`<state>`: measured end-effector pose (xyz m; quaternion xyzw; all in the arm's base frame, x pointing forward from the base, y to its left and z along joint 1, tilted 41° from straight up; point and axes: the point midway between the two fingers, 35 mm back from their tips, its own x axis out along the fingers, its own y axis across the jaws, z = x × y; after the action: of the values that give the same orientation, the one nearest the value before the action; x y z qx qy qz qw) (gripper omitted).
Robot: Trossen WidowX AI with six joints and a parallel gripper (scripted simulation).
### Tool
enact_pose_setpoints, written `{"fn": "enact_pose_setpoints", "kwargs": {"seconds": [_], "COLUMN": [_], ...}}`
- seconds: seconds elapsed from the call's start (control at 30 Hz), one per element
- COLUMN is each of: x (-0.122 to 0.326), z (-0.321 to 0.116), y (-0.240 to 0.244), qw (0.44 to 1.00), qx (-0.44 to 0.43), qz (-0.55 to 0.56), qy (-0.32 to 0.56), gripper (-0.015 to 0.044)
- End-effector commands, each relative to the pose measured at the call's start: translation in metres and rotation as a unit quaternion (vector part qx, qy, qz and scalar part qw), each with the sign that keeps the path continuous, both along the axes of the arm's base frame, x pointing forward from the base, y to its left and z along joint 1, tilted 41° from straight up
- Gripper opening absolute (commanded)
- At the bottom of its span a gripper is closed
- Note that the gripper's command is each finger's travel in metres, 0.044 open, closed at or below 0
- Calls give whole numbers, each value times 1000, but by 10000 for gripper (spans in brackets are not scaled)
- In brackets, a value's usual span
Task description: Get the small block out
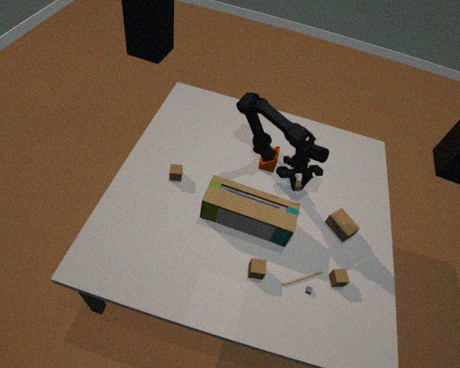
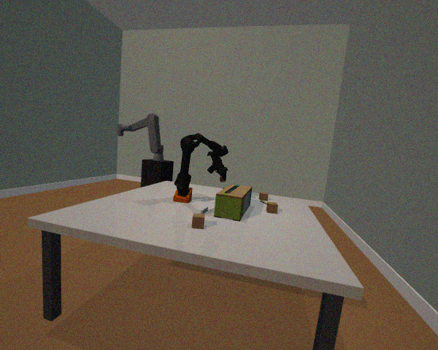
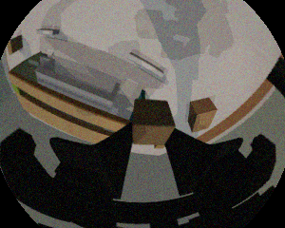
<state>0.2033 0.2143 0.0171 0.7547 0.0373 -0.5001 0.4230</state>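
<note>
A small brown block [image 1: 297, 184] [image 2: 222, 179] [image 3: 153, 121] is between the fingertips of my gripper [image 1: 297, 186] [image 2: 222, 176] [image 3: 148, 125], which is shut on it. Block and gripper are raised off the table, on the arm's side of the box near its teal end, a little above the height of the box top in the exterior view. The box [image 1: 248, 208] [image 2: 228, 206] [image 3: 66, 103] stands upright, with a slotted wooden top, a green end and a teal end. The inside of the box shows only in part.
A larger wooden block [image 1: 342, 224] [image 3: 201, 115] stands beyond the teal end. Wooden cubes [image 1: 257, 268] [image 1: 339, 277], a thin stick [image 1: 301, 278] and a tiny grey cube [image 1: 308, 290] lie in front. Another cube [image 1: 175, 172] [image 2: 198, 221] stands off the green end.
</note>
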Motion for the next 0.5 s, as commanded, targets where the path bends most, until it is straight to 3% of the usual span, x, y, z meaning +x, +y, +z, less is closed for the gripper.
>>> {"fn": "enact_pose_setpoints", "kwargs": {"seconds": [0.0,0.47], "x": [-7,-7], "z": [14,15], "y": [8,8], "qw": [999,999], "qx": [0,0], "qz": [45,47], "qy": [21,22], "gripper": [0,0]}}
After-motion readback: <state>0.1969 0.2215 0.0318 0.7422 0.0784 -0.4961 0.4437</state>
